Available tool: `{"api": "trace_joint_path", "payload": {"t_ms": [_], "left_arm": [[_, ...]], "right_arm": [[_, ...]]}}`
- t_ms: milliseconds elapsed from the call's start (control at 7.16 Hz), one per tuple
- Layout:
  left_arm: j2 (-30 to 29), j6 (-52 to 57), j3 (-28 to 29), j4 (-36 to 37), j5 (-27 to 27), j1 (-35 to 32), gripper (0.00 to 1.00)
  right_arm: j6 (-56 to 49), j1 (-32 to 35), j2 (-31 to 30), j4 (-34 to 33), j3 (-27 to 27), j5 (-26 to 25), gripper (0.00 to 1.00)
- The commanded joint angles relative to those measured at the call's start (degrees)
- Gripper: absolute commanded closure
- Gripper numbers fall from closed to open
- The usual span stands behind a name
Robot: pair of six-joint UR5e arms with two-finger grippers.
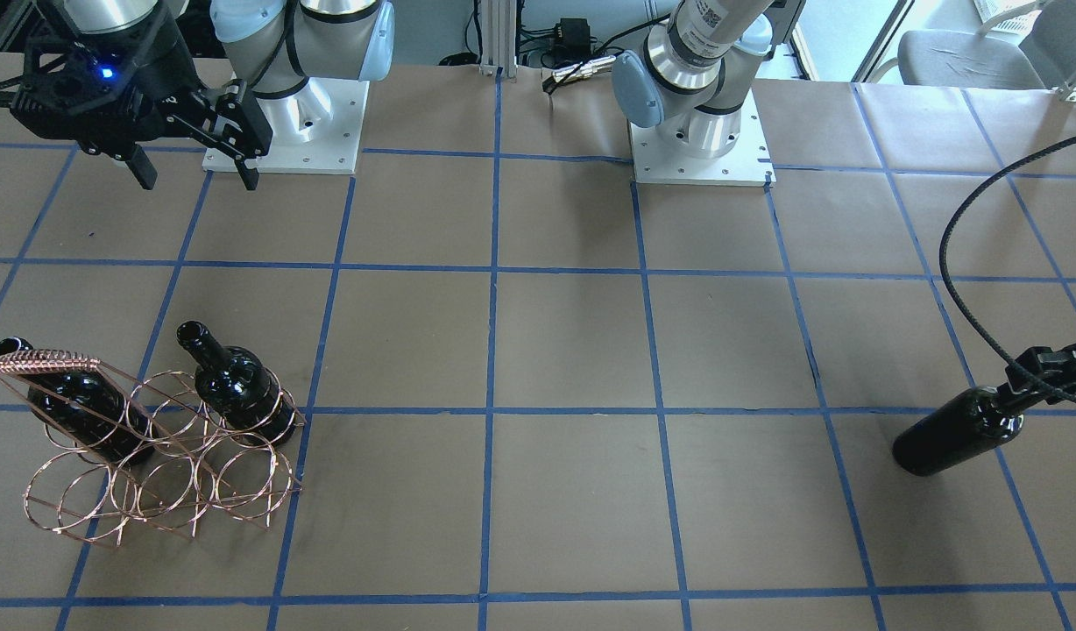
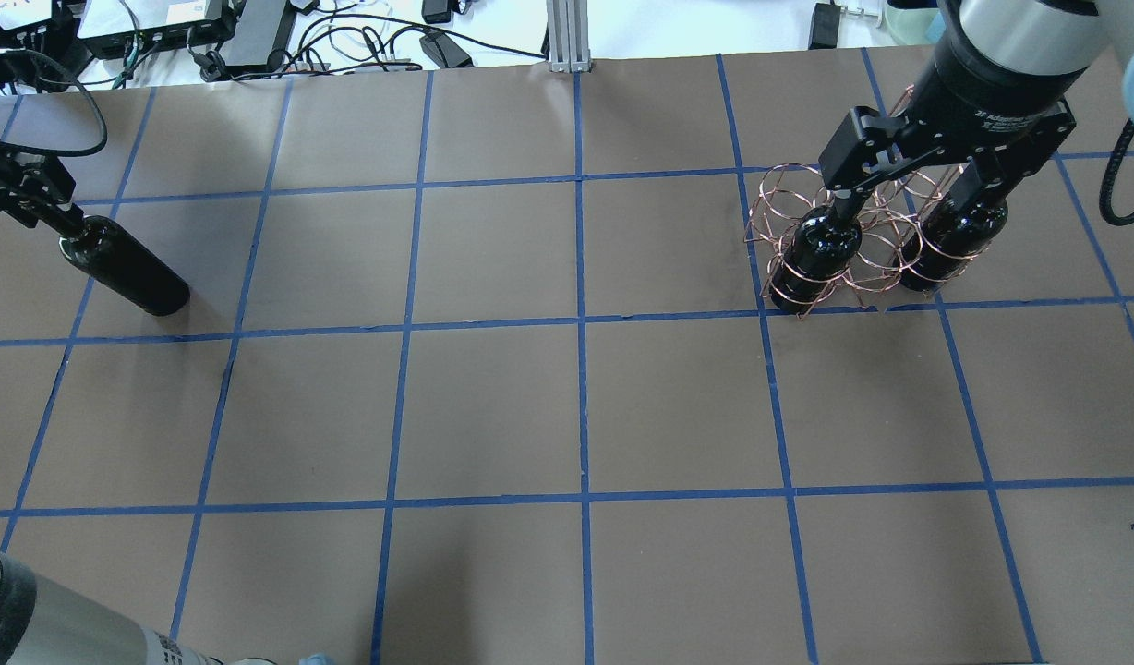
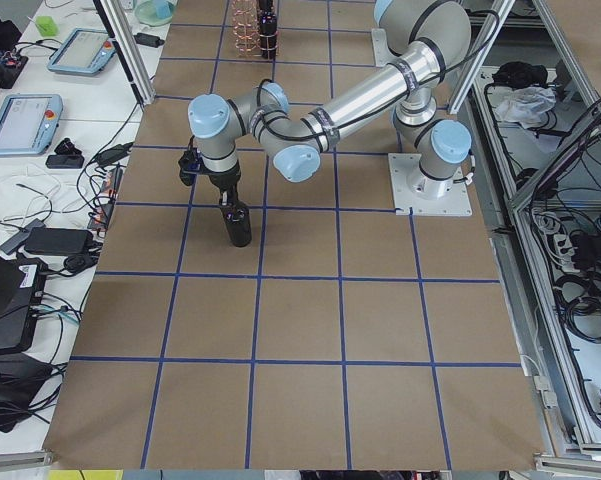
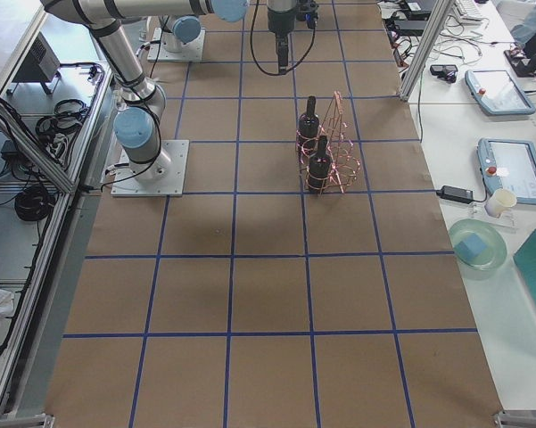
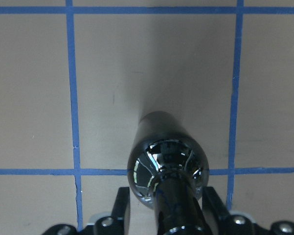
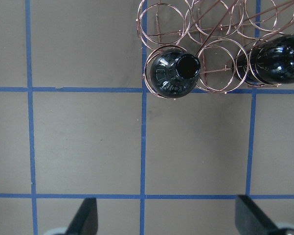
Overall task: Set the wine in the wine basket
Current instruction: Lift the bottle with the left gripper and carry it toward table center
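My left gripper (image 1: 1022, 386) is closing on the neck of a near-black wine bottle (image 1: 954, 438) that stands upright at the table's left end. It also shows in the overhead view (image 2: 128, 277) and in the left wrist view (image 5: 166, 161). The copper wire basket (image 1: 43, 361) stands at the right end and holds two look-alike bottles (image 1: 240, 386) (image 1: 74, 403), with an empty ring between them (image 6: 217, 68). My right gripper (image 1: 196, 166) is open and empty. It hangs above the basket (image 2: 870, 277), toward the robot's side of it.
The two arm bases (image 1: 284, 131) (image 1: 700, 140) stand on white plates at the robot's edge of the table. A black cable (image 1: 967, 210) loops from the left arm. Brown paper with a blue tape grid (image 2: 581, 332) covers the table between the bottle and the basket.
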Motion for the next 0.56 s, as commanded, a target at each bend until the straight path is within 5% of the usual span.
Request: {"api": "trace_joint_path", "payload": {"t_ms": [0, 279, 419], "left_arm": [[0.0, 0.0, 0.0, -0.5, -0.2, 0.0, 0.49], [0.2, 0.0, 0.0, -2.6, -0.1, 0.0, 1.00], [0.5, 0.1, 0.0, -2.6, 0.1, 0.0, 1.00]], "right_arm": [[0.1, 0.0, 0.0, 0.1, 0.0, 0.0, 0.00], [0.0, 0.0, 0.0, 0.1, -0.1, 0.0, 0.00], [0.0, 0.0, 0.0, 0.1, -0.1, 0.0, 0.00]]}}
